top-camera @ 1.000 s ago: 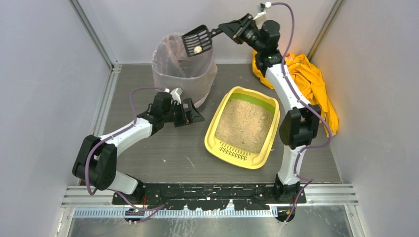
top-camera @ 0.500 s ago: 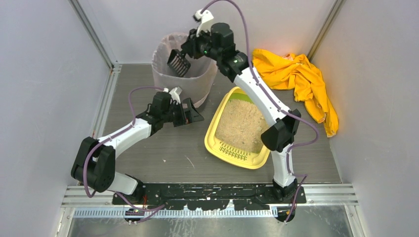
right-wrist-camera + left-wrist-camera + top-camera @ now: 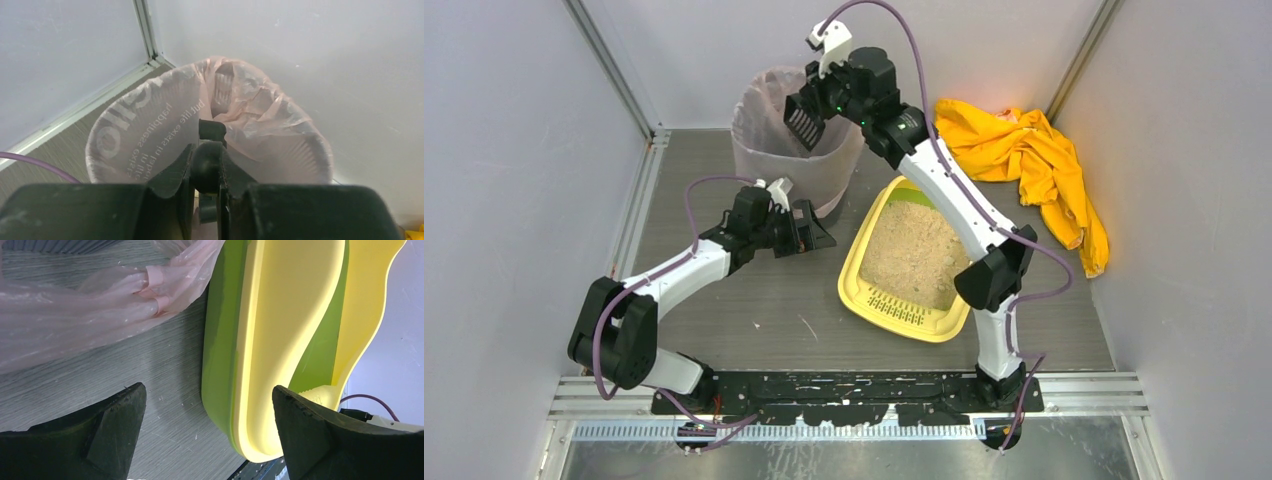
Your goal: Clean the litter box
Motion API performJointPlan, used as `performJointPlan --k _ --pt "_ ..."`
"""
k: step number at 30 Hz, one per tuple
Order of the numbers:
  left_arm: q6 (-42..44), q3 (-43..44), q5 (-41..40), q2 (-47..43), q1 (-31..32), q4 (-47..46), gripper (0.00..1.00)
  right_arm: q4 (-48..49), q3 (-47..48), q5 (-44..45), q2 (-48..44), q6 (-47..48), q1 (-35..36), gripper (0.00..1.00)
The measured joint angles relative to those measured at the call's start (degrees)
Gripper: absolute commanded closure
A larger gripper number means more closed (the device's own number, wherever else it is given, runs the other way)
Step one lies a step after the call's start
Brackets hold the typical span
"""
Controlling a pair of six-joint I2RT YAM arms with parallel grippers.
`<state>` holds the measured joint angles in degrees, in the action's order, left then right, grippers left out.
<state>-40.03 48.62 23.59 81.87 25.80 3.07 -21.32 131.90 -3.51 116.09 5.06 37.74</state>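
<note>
The yellow litter box with green inner rim and beige litter lies on the floor at centre; its side also shows in the left wrist view. My right gripper is shut on the handle of a black slotted scoop, which hangs tilted over the tall bin lined with a pinkish bag. In the right wrist view the scoop handle sits between the closed fingers above the bin's mouth. My left gripper is open and empty, low between the bin and the litter box.
A crumpled yellow cloth lies at the back right by the wall. Grey walls close in the sides and back. The bag's loose plastic lies near the left gripper.
My right arm shifted a little left, keeping the scoop over the bin and tipping it down. The white lump seen on the scoop earlier no longer shows. The left arm has not moved.
</note>
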Motion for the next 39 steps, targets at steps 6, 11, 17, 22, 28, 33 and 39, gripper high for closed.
performJointPlan --k 6,11,17,22,28,33,39 --pt "0.0 0.0 0.0 0.0 0.0 0.2 0.05 2.7 -3.7 -3.3 -7.0 -3.3 -3.3 0.99" --pt "0.2 0.0 0.0 -0.2 0.0 0.7 0.04 11.1 -20.2 -4.3 -23.1 -10.0 -13.5 0.99" --pt "0.5 0.0 -0.2 -0.5 0.0 1.6 0.04 15.8 -44.2 4.5 -44.9 -14.5 -22.2 0.99" --pt "0.4 0.0 -0.1 -0.5 0.0 1.6 0.05 13.1 -58.0 9.4 -55.9 -15.5 -21.1 0.99" --pt "0.4 0.0 -0.1 -0.5 0.0 1.6 0.05 10.4 -70.8 12.1 -57.5 -17.7 -21.1 0.99" --pt "0.4 0.0 -0.1 -0.5 0.0 1.6 0.05 5.1 -75.6 14.9 -56.5 -18.3 -19.1 0.99" --pt "0.4 0.0 -0.1 -0.5 0.0 1.6 0.04 5.0 -73.2 24.8 -53.0 -14.4 -10.2 0.99"
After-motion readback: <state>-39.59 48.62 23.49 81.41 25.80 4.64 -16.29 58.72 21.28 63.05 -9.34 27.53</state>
